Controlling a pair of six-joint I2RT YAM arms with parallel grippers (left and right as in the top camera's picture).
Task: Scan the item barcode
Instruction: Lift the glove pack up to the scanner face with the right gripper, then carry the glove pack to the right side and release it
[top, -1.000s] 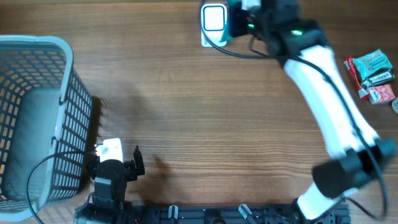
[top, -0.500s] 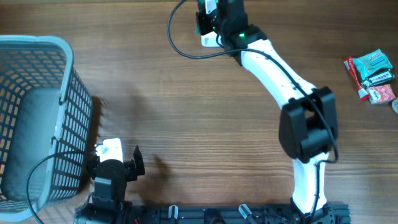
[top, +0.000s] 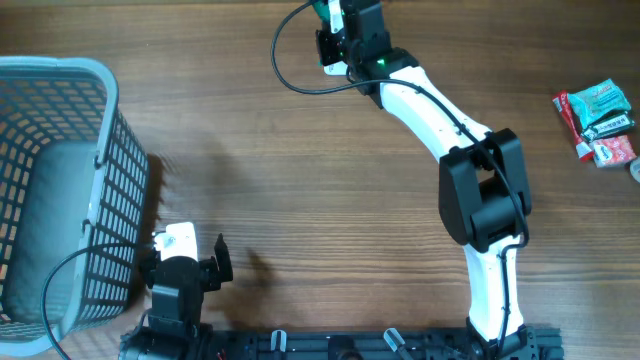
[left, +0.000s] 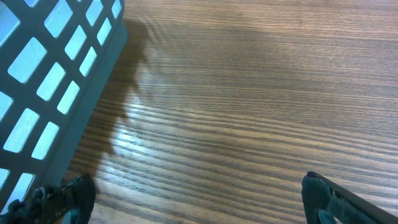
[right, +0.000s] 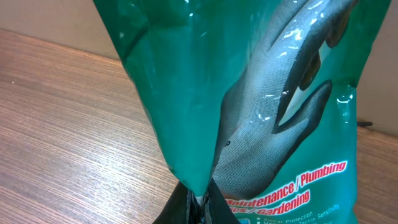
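Overhead, the bench (top: 300, 180) shows open wood across its middle, with a basket (top: 60, 190) along the left edge and snacks (top: 600, 122) at the right edge. The right arm (top: 440, 110) reaches from the near edge to the far edge, elbow bent. From the left wrist, the left tool (left: 196, 208) gapes wide beside the basket wall. From the right wrist, the right tool (right: 196, 202) pinches the edge of a green pack (right: 249, 93) over the bench.

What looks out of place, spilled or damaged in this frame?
Nothing stands out. The right end effector pinches the green glove bag by a creased edge, the basket stands upright at the left, and the snack packets lie together at the right edge. No spill or damage shows.
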